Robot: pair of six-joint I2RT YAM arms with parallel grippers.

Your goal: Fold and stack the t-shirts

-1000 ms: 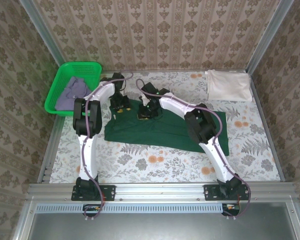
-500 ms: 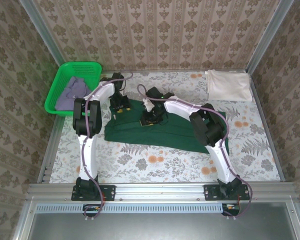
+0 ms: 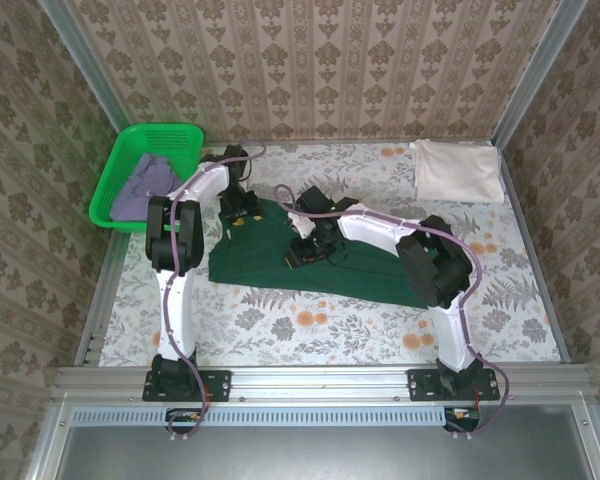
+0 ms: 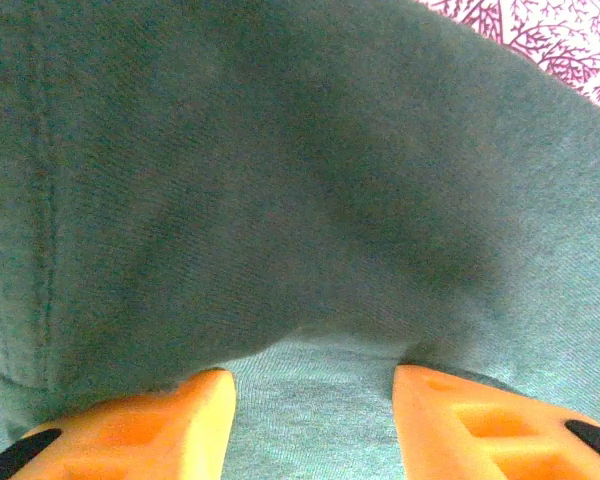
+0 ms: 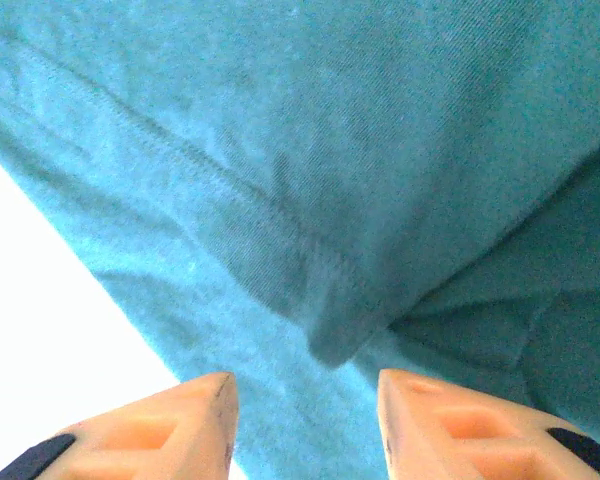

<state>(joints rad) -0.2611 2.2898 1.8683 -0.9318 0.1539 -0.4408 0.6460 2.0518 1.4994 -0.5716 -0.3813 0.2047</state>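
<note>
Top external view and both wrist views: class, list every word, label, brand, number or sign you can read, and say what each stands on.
No readable text anywhere.
The dark green t-shirt shows only plain cloth and a stitched hem.
The cream-white t-shirt, lavender t-shirt and green basket carry no visible lettering.
The wallpaper and table cover bear floral patterns only.

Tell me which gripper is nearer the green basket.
Left. The left gripper sits over the dark green t-shirt at its far-left corner, just right of the basket; the right gripper is farther right, over the shirt's middle.
</note>
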